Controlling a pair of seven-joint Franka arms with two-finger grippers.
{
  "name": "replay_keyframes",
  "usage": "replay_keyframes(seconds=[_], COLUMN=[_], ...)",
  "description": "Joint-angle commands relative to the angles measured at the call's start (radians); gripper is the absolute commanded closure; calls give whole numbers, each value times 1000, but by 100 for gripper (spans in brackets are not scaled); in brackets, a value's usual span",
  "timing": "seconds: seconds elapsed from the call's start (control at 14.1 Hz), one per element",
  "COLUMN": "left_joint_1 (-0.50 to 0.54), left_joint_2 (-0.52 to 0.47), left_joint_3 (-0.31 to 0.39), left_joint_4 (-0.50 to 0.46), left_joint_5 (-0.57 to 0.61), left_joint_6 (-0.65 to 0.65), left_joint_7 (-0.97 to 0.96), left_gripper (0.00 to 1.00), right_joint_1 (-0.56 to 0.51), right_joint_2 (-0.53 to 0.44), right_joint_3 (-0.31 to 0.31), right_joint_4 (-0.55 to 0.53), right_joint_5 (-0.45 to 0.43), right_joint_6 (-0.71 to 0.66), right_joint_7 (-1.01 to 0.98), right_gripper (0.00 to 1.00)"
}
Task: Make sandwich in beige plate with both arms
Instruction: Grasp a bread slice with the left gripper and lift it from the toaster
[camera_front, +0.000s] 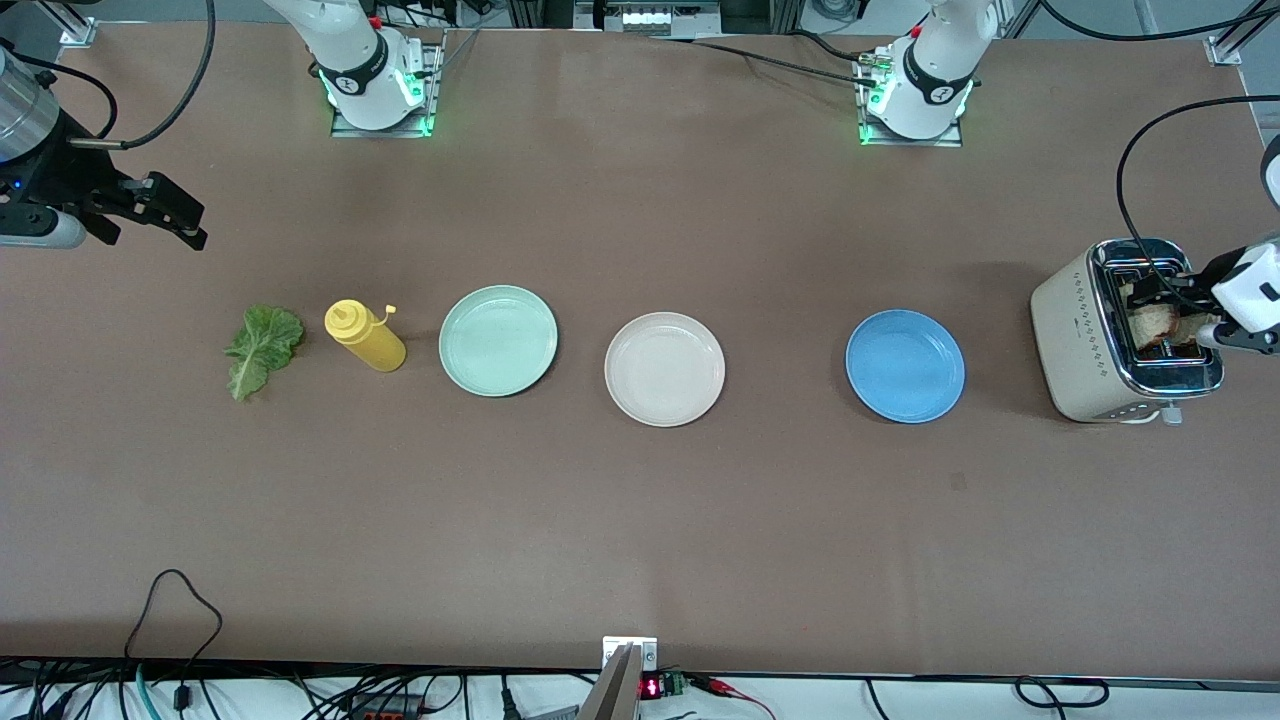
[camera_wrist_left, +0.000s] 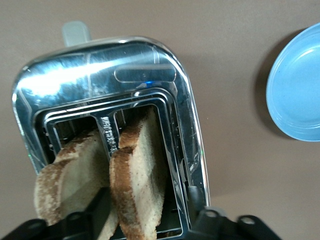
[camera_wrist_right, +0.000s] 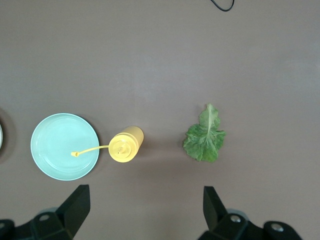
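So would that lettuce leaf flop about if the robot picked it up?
Probably. The lettuce leaf looks thin and crinkled, so its edges would likely droop, though its pale central rib may stiffen it a little. It seems very light and lies flat on the table, so a push would likely slide it.

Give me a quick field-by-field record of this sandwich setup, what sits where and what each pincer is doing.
beige plate: bare, between mint-green plate and blue plate
lettuce leaf: on table, beside yellow squeeze bottle
bread: two slices in toaster
left pincer: at toaster top, around a slice
right pincer: open, in the air, holding nothing
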Motion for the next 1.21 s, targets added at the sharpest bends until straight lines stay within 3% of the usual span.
replay_keyframes(seconds=[0.0,0.14,0.36,0.57,0.92,1.14], left_joint_1=[18,18,18,11,-5,-6], left_joint_2=[-30,-30,-36,-91,-93,-83], left_joint_3=[-10,-8,-8,-25,-68,-183], left_joint_4=[-34,-29,-15,46,311,351], left_joint_5=[-20,-18,-18,-12,-1,-1], left_joint_6=[16,11,8,-57,-369,-443], left_joint_7=[20,21,21,18,14,9], left_gripper=[65,86,99,99,99,99], right_joint_1=[1,3,3,3,3,3], right_joint_2=[-9,-9,-9,-10,-12,-12], right_joint_3=[4,4,4,4,4,4], right_joint_4=[-6,-6,-6,-6,-4,-4], right_joint_5=[-17,-17,-17,-17,-17,-17], right_joint_6=[-6,-6,-6,-6,-6,-6], right_joint_7=[9,9,9,9,9,9], right_gripper=[0,0,0,0,0,0])
